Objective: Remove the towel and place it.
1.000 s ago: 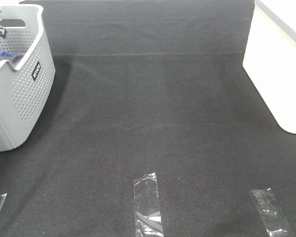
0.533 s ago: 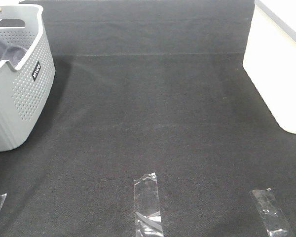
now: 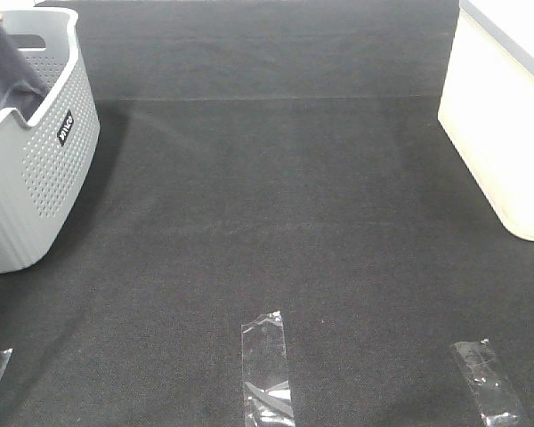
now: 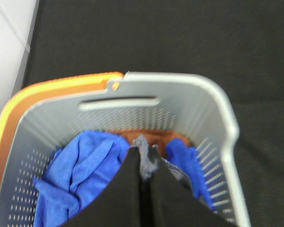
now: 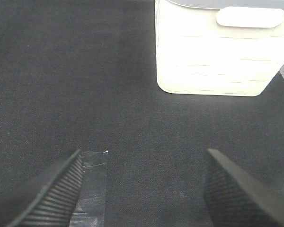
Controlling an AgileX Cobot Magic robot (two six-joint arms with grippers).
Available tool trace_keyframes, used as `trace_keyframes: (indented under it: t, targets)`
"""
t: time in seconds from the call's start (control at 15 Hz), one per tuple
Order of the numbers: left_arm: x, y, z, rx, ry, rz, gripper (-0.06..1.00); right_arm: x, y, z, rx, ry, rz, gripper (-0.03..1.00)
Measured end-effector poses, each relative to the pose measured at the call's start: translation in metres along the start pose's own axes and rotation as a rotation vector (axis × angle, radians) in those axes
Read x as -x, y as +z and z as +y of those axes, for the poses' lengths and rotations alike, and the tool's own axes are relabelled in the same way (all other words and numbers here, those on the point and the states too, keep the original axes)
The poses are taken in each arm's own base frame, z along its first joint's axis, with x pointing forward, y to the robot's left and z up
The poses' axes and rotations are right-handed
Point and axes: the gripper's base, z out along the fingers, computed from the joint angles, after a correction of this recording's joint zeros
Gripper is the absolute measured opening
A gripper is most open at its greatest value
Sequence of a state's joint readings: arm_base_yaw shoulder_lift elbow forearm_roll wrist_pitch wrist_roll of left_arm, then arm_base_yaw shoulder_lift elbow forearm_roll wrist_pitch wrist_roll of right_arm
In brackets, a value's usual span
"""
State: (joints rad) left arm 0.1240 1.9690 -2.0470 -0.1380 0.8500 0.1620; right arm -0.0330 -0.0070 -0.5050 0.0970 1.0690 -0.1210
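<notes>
The slate-grey towel (image 3: 6,69) hangs up out of the grey perforated basket (image 3: 44,169) at the far left of the exterior view, and its upper part runs off the frame. In the left wrist view my left gripper (image 4: 146,160) is shut on a bunched fold of the towel (image 4: 147,163), above the basket (image 4: 213,109). My right gripper (image 5: 143,158) is open and empty, well above the black mat (image 5: 85,71). Neither gripper shows in the exterior view.
A bright blue cloth (image 4: 83,170) and something orange (image 4: 149,136) lie in the basket under the towel. A white bin (image 3: 503,116) stands at the right, also in the right wrist view (image 5: 217,52). Clear tape strips (image 3: 265,365) mark the mat's near side.
The left gripper has risen out of the exterior view's top left. The grey towel has come up with it, from lying low in the basket to hanging above its rim.
</notes>
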Motion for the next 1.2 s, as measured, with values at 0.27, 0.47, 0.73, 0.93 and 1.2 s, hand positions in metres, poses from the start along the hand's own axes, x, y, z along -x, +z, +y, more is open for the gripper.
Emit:
trace_keyframes:
  t: [0.27,0.47,0.73,0.93,1.2]
  targets:
    - [0.021,-0.049,-0.047,-0.084,0.146,-0.122,0.00,0.000,0.000,0.000,0.000,0.000,0.000,0.67]
    - [0.033,-0.091,-0.088,-0.152,0.240,-0.249,0.00,0.000,0.000,0.000,0.000,0.000,0.000,0.67]
    - [0.038,-0.141,-0.135,-0.257,0.299,-0.365,0.00,0.000,0.000,0.000,0.000,0.000,0.000,0.67]
    - [0.029,-0.164,-0.168,-0.351,0.355,-0.359,0.00,0.000,0.000,0.000,0.000,0.000,0.000,0.67]
    - [0.001,-0.181,-0.223,-0.509,0.476,-0.221,0.00,0.011,0.015,0.006,0.101,0.006,0.110,0.67]
